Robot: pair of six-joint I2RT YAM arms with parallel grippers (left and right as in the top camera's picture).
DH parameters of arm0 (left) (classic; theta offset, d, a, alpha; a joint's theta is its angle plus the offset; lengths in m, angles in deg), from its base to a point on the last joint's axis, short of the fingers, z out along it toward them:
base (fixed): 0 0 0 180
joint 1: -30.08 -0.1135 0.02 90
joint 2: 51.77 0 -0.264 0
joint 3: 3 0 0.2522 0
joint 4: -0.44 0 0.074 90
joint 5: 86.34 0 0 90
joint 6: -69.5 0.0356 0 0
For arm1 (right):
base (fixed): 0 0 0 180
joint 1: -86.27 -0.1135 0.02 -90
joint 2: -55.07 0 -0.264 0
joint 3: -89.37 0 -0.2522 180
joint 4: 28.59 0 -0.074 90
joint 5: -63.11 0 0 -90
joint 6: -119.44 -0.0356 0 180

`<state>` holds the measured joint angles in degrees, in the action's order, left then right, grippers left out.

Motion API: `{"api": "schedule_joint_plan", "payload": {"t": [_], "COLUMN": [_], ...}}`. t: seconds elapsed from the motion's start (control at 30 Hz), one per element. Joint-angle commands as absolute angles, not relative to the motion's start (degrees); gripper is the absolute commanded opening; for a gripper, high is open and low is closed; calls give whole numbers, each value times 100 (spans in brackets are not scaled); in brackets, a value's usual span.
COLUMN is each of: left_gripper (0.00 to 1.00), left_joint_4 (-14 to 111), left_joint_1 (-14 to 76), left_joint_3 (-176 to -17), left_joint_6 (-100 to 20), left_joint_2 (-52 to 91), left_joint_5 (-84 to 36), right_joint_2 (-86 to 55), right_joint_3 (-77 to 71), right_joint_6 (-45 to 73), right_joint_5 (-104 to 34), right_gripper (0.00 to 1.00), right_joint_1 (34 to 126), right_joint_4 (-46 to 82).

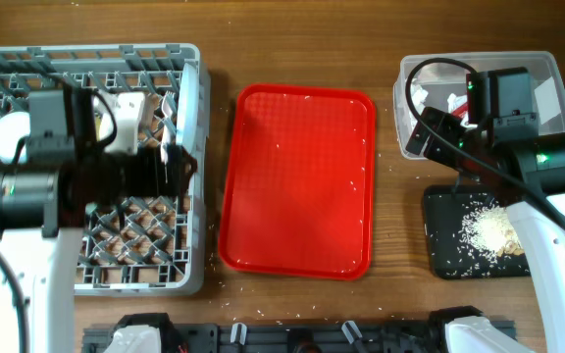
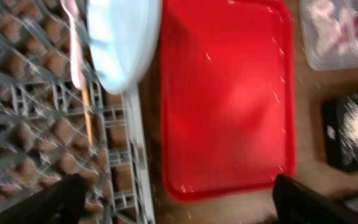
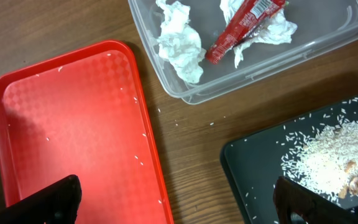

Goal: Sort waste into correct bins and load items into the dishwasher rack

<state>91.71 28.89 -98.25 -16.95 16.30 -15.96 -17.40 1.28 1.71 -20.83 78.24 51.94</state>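
The grey dishwasher rack (image 1: 194,245) stands at the left. In the left wrist view it (image 2: 129,124) holds the pale blue plate (image 2: 120,40) on edge, the white fork (image 2: 74,43) and the chopstick (image 2: 87,115). My left gripper (image 2: 179,199) is open and empty over the rack's right edge (image 1: 177,167). The clear tub (image 3: 328,43) holds crumpled tissue (image 3: 180,40) and the red sachet (image 3: 241,25). The black tray (image 3: 260,168) holds rice (image 3: 328,158). My right gripper (image 3: 179,199) is open and empty, between the red tray and the black tray (image 1: 428,132).
The large red tray (image 1: 297,181) lies in the middle with a few rice grains on it. A pale bowl (image 1: 8,132) sits at the rack's left. Loose grains lie on the wooden table around the trays.
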Motion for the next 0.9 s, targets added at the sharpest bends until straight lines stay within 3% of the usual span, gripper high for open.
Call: {"api": "schedule_joint_plan", "payload": {"t": [0.0,0.23,0.7,0.87], "left_gripper": [100,100,100,100], "left_joint_4": [9571,9676,9678,9678], "left_joint_1": [2889,2889,2889,2889], "left_joint_3": [-9841,-9841,-9841,-9841], "left_joint_6": [-1715,-1715,-1713,-1713], "left_joint_2": [968,-123,-114,-114], "left_joint_5": [-1948,-1946,-1946,-1946], "right_joint_2": [-1749,-1749,-1889,-1176], "right_joint_3": [154,154,148,148], "right_joint_6": [241,241,241,252], "right_joint_5": [-2008,-2008,-2008,-1934], "right_gripper": [100,100,100,100], "right_joint_1": [7833,7833,7833,7833], "right_joint_4": [5183,5183,5178,5194]}}
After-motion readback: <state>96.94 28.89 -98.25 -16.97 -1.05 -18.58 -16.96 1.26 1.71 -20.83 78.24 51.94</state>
